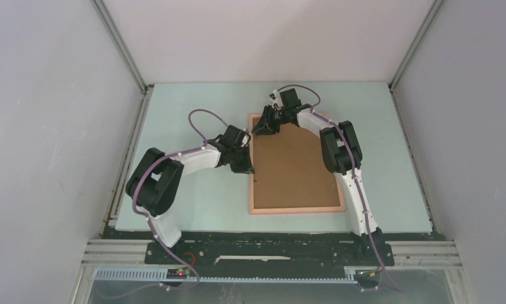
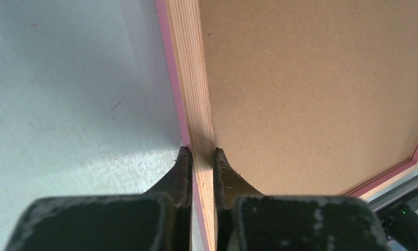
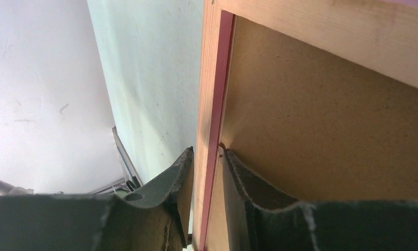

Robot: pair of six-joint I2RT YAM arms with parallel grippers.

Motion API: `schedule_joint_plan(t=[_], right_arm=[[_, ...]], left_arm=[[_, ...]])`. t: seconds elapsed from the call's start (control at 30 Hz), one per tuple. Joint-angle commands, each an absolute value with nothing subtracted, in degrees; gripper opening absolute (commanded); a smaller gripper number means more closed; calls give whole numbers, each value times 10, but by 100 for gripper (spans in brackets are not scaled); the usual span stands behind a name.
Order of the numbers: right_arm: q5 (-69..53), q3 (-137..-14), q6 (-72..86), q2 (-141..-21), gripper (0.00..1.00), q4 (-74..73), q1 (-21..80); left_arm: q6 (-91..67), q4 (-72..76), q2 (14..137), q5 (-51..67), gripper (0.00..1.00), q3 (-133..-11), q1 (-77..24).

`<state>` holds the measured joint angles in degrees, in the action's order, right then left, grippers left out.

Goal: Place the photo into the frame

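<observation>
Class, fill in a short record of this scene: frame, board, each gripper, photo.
frame: lies on the table
board: brown sheet filling the frame's middle
left gripper: closed on the frame's left rail
right gripper: fingers either side of a rail at the far left corner; grip unclear
photo: not in view

The thin rectangular pink-edged wooden frame (image 2: 193, 78) is pale, straight-grained bare wood with smooth painted edging. The flat brown backing board (image 2: 311, 94) looks like matt, finely speckled fibreboard. The pale green table (image 2: 65, 104) is matt and scuffed.
</observation>
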<state>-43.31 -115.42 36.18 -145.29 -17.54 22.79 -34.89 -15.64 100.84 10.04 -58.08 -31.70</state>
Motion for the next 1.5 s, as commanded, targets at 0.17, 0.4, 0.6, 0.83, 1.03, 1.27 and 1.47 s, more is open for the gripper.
schedule_joint_plan(t=[0.17, 0.4, 0.6, 0.83, 1.03, 1.27, 1.47], right_arm=[[-553, -1176, 298, -1481, 35, -223, 255], [-594, -1265, 209, -1521, 35, -316, 251], [-586, -1259, 251, -1502, 35, -275, 239], [-536, -1300, 315, -1421, 43, -279, 214], [-372, -1198, 220, -1218, 57, -412, 168], [-176, -836, 170, -983, 62, -453, 112], [-96, -653, 196, -853, 62, -473, 85]], left_arm=[[-305, -158, 1020, 73, 0, -564, -304], [-307, -157, 1025, 78, 0, -564, -304], [-308, -157, 1025, 78, 0, -565, -304], [-325, -158, 1019, 71, 0, -555, -303], [-361, -166, 1009, 66, 0, -537, -287], [-429, -133, 961, 44, 0, -463, -247], [-492, -101, 909, 27, 0, -403, -243]])
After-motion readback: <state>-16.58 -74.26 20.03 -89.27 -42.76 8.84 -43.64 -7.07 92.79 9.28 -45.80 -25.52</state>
